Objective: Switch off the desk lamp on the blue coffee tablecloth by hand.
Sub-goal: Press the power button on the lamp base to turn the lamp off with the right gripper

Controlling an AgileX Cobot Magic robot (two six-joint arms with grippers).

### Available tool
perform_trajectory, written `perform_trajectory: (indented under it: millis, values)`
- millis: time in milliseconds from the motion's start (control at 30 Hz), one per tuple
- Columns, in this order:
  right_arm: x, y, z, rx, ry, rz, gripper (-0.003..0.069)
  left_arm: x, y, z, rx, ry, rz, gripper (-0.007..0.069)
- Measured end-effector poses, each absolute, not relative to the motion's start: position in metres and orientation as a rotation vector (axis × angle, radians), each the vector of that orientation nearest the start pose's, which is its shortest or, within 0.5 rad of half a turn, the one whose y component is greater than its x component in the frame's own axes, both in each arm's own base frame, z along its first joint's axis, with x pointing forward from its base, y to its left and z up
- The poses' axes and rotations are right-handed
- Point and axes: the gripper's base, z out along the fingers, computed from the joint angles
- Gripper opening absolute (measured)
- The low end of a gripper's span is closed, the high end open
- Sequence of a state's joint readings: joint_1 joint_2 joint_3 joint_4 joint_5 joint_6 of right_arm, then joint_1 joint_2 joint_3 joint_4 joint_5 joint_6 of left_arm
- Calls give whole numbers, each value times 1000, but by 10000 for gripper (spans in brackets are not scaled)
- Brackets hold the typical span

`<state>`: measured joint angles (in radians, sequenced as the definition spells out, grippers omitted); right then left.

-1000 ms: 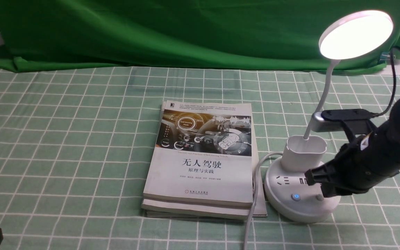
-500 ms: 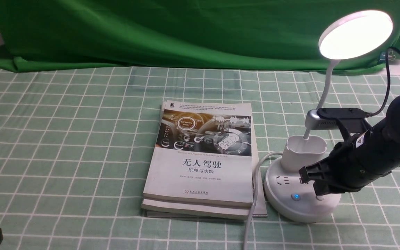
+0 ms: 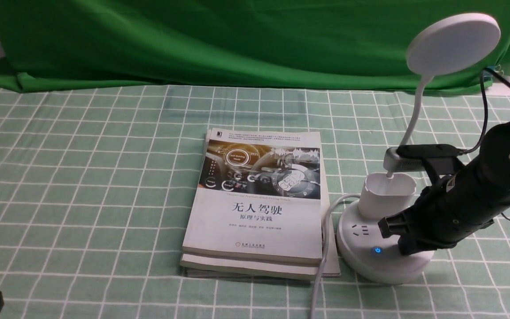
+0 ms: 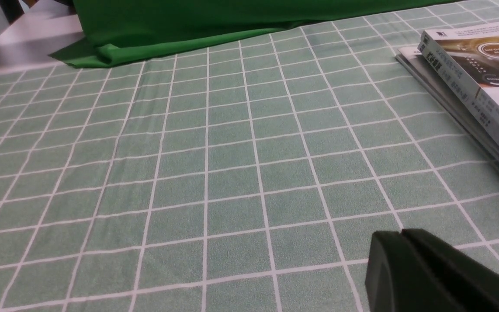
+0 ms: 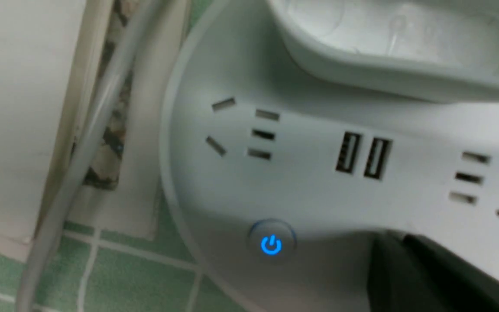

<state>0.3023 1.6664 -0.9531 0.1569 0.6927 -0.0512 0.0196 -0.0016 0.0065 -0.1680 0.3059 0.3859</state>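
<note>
Right gripper (image 3: 407, 249): jaws together, tip pressed onto the desk lamp (image 3: 370, 266) base, right of its lit button. I cannot see what sits under the tip. Lamp count one: white plastic, standing on the blue coffee tablecloth (image 3: 82, 177), flat disc head (image 3: 453, 43) dark. Base shows one blue-lit power button (image 5: 271, 245), two USB ports (image 5: 363, 155) and two mains sockets (image 5: 249, 130). Left of the lamp: stacked paperbacks (image 3: 259, 208), at least two. Left gripper (image 4: 401, 242): well left of the lamp, cut off, jaws look together.

desk lamp (image 3: 388, 197): unlit, upright on tablecloth (image 3: 82, 177) | tablecloth: pale green grid | right end effector (image 3: 404, 250): closed, on base
</note>
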Motion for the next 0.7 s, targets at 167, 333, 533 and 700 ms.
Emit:
perform_trajectory:
  millis: [167,333,533,700]
  values:
    - [285,98,197,-358,2831,214,39,54,-4,184,220,1778,131,0]
    - [285,98,198,-360,2829,213,39,54,-4,184,220,1778,131,0]
    - [288,98,182,-373,2877,192,39,54,-4,184,220,1778,131,0]
    - [291,99,178,-375,2887,186,39,54,-4,184,220,1778,131,0]
